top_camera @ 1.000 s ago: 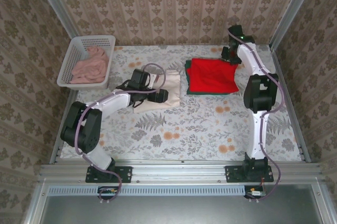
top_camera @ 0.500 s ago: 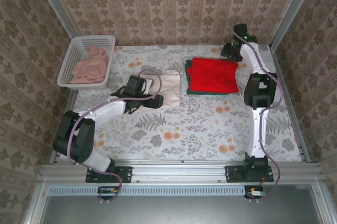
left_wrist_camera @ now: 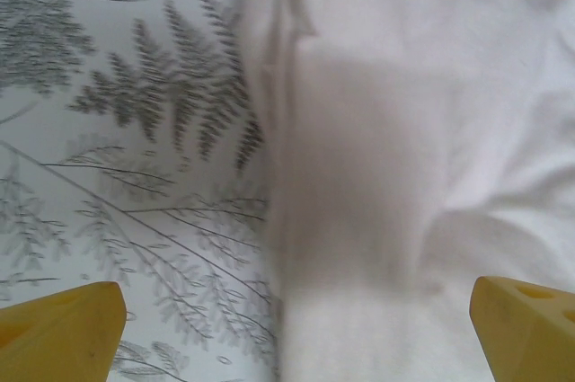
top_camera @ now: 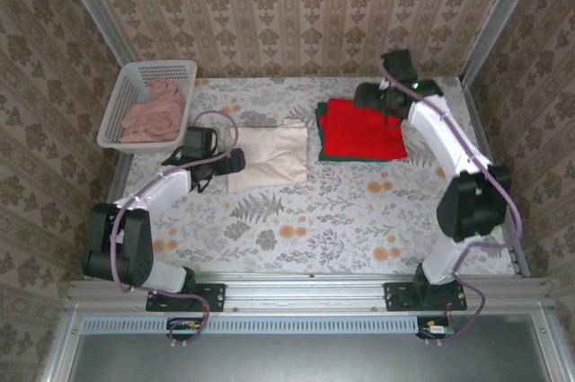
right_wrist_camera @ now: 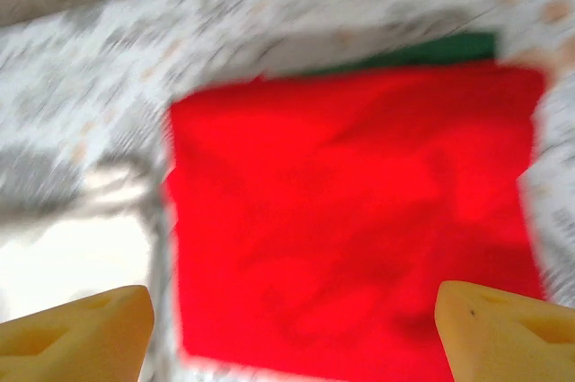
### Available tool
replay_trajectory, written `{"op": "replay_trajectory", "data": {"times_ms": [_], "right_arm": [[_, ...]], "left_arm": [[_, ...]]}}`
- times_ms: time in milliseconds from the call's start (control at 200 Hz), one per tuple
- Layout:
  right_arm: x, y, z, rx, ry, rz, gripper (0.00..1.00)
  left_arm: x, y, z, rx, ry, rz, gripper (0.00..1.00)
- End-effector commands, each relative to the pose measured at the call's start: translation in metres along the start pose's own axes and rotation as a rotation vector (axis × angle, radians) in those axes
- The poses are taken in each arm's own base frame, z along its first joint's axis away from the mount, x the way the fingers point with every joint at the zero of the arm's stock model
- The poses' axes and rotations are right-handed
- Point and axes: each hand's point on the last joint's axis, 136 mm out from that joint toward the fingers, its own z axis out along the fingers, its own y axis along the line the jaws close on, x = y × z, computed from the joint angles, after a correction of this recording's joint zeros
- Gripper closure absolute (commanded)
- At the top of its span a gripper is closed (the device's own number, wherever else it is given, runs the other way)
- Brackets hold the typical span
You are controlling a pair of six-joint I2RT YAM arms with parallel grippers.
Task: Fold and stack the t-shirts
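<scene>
top external: left gripper (top_camera: 232, 161) wide at cream shirt (top_camera: 274, 155) edge, right gripper (top_camera: 367, 95) wide above red shirt (top_camera: 359, 128) on green shirt (top_camera: 318, 132); three shirts, bare table (top_camera: 341, 211) near both

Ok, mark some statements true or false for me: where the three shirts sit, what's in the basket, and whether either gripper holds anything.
The red t-shirt lies folded on the dark green t-shirt. True.
The cream t-shirt is stacked on the red one. False: it lies alone on the table, left of that stack.
The left gripper is clamped on cream cloth. False: its jaws stand open over the shirt's edge.
The white basket holds pinkish cloth. True.
The right gripper stands open above the red t-shirt. True.
</scene>
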Motion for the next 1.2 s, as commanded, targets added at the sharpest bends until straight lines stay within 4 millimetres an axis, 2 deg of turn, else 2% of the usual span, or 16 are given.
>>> {"op": "replay_trajectory", "data": {"times_ms": [0,85,155,205,240,320,465,590,675,830,935,1070,1140,1195], "right_arm": [[0.06,0.058,0.009,-0.123,-0.011,-0.018,0.18],[0.112,0.09,0.016,-0.147,0.018,-0.056,0.19],[0.141,0.11,0.029,-0.187,0.053,-0.054,0.23],[0.156,0.13,0.041,-0.243,0.08,-0.076,0.25],[0.163,0.136,0.049,-0.242,0.107,-0.082,0.26],[0.165,0.138,0.067,-0.194,0.124,-0.098,0.29],[0.152,0.135,0.092,-0.109,0.118,-0.119,0.31],[0.148,0.131,0.123,-0.063,0.154,-0.112,0.33],[0.148,0.13,0.139,-0.051,0.169,-0.1,0.33],[0.152,0.128,0.157,-0.015,0.197,-0.105,0.32],[0.162,0.129,0.17,-0.026,0.229,-0.105,0.29],[0.173,0.133,0.184,-0.057,0.274,-0.078,0.3],[0.175,0.141,0.186,-0.11,0.281,-0.051,0.32],[0.176,0.15,0.186,-0.158,0.283,-0.028,0.38]], "left_arm": [[-0.009,0.007,0.002,0.03,-0.017,-0.083,0.0],[-0.032,0.004,0.016,0.04,-0.022,-0.067,0.0],[-0.042,0.0,0.032,0.048,0.021,-0.071,0.04],[-0.042,-0.006,0.042,0.081,0.044,-0.084,0.07],[-0.038,-0.009,0.048,0.103,0.052,-0.105,0.08],[-0.027,-0.012,0.053,0.141,0.062,-0.142,0.09],[0.001,0.001,0.053,0.109,0.09,-0.174,0.1],[0.013,-0.004,0.055,0.15,0.114,-0.191,0.1],[0.018,-0.007,0.058,0.177,0.125,-0.201,0.14],[0.025,-0.016,0.063,0.223,0.147,-0.208,0.2],[0.03,-0.022,0.064,0.234,0.155,-0.197,0.23],[0.032,-0.033,0.068,0.28,0.171,-0.199,0.33],[0.033,-0.039,0.067,0.29,0.17,-0.184,0.35],[0.035,-0.043,0.066,0.261,0.166,-0.154,0.37]]}}
